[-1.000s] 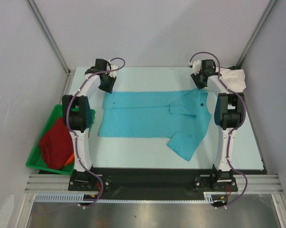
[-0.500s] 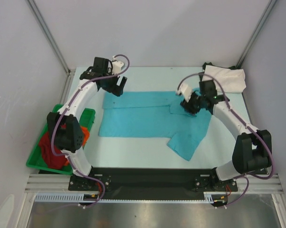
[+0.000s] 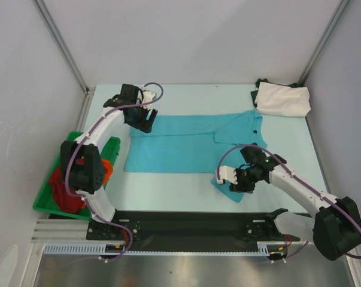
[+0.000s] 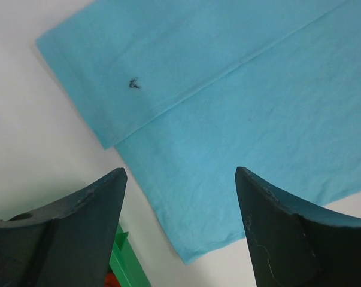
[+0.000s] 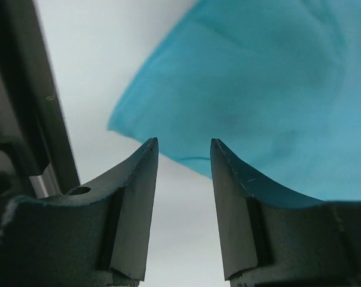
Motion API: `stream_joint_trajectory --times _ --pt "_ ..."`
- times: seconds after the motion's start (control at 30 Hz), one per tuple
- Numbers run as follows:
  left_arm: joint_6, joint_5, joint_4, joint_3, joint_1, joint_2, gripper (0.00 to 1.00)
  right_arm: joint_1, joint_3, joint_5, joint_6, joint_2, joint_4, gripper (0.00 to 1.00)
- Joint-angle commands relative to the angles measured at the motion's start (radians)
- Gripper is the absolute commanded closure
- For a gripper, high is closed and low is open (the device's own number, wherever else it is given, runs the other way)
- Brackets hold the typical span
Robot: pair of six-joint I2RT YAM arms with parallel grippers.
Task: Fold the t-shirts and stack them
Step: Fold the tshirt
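The turquoise t-shirt (image 3: 180,143) lies flat across the table's middle, partly folded lengthwise, with one sleeve (image 3: 228,185) sticking out toward the near edge. My left gripper (image 3: 145,122) is open and empty above the shirt's far left corner. In the left wrist view (image 4: 179,173) the shirt (image 4: 240,101) shows a fold edge and a small dark mark (image 4: 133,84). My right gripper (image 3: 235,184) is open and empty over the near sleeve. In the right wrist view (image 5: 183,143) the sleeve's edge (image 5: 258,89) lies just beyond the fingertips. A folded cream-white shirt (image 3: 282,98) sits at the back right.
The green plastic bin (image 3: 51,197) stands at the left edge and holds a dark red shirt (image 3: 66,185) and an orange one (image 3: 106,169). Its corner shows in the left wrist view (image 4: 129,263). The black front rail (image 3: 186,221) runs along the near edge.
My right arm has swung from the back right corner, past the collar, down to the near sleeve. My left gripper has shifted slightly over the shirt's far left corner.
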Motion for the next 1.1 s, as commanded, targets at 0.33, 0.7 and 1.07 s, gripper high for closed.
stream_joint_trajectory --times 0.33,0.7,1.07 --pt "-0.014 -0.046 0.030 -0.073 0.033 0.006 0.29 0.134 -0.102 -0.022 -0.096 -0.021 0.007 0.55" --pt "-0.005 -0.054 0.041 -0.127 0.041 0.016 0.30 0.136 -0.098 -0.019 -0.146 -0.001 -0.051 0.55" --pt "-0.016 -0.036 0.038 -0.162 0.045 0.026 0.31 0.141 -0.105 -0.011 -0.138 0.061 -0.021 0.59"
